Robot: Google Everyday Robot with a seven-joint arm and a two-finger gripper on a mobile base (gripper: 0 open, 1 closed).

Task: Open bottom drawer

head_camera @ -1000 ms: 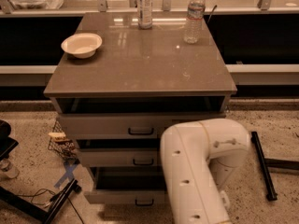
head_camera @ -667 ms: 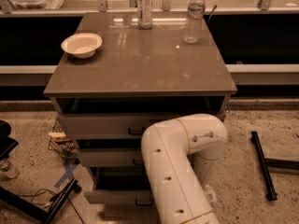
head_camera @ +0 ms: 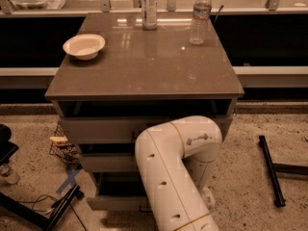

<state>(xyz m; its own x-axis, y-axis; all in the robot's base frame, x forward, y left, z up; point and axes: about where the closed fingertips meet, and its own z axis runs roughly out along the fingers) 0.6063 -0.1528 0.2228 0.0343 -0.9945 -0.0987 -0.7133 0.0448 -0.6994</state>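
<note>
Camera view, nearest first: the white robot arm point(head_camera: 166, 177) hides the gripper somewhere low before the cabinet, so I cannot tell its hold. The bottom drawer point(head_camera: 113, 203) juts out left of the arm. It is probably rigid and runs on slides, and is best pulled straight by its centre handle, now partly covered. Above are the middle drawer point(head_camera: 106, 162) and top drawer point(head_camera: 96, 129). A wire basket point(head_camera: 62, 148) stands left; bowl point(head_camera: 84, 46) and water bottle point(head_camera: 200, 16) sit on top.

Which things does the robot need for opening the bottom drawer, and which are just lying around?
Needed:
bottom drawer
white arm
gripper, out of sight behind that arm

Just lying about:
bowl, water bottle and labelled bottle on the cabinet top
wire basket on the floor
</note>
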